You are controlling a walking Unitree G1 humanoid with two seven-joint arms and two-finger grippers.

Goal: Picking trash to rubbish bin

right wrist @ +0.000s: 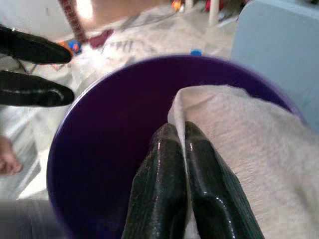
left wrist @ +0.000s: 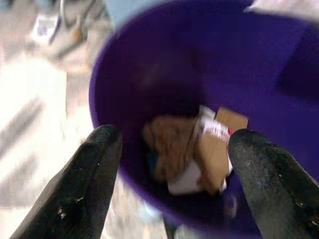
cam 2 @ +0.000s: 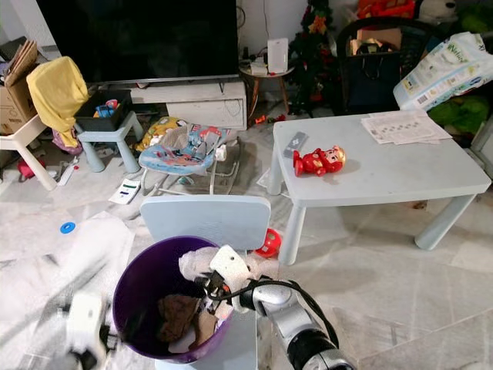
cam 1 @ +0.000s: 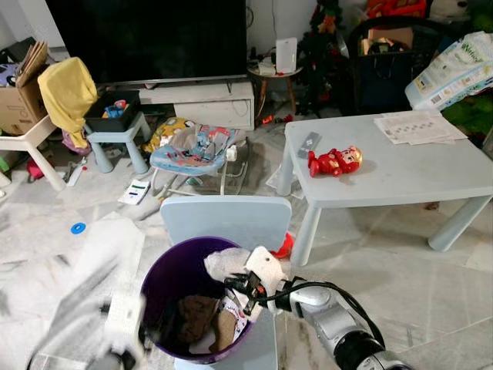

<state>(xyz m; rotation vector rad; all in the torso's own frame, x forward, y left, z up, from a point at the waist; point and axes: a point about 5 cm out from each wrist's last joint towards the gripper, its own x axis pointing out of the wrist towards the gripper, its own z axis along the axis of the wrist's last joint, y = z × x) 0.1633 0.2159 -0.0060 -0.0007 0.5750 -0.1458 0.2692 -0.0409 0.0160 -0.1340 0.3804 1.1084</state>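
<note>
In purple bin [cam 1: 166,285], cardboard scraps [left wrist: 199,149], pinched tissue [right wrist: 249,144]

Right end effector [right wrist: 185,132] fingers pressed together pinching white tissue [right wrist: 239,134] draped over purple bin [right wrist: 99,149] rim, left end effector [right wrist: 47,69] black fingers at the bin's left side.

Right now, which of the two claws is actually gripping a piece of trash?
The right claw: its fingers are pinched shut on the white tissue over the purple bin's rim. The left claw is spread open at the bin's other side, holding nothing.
</note>
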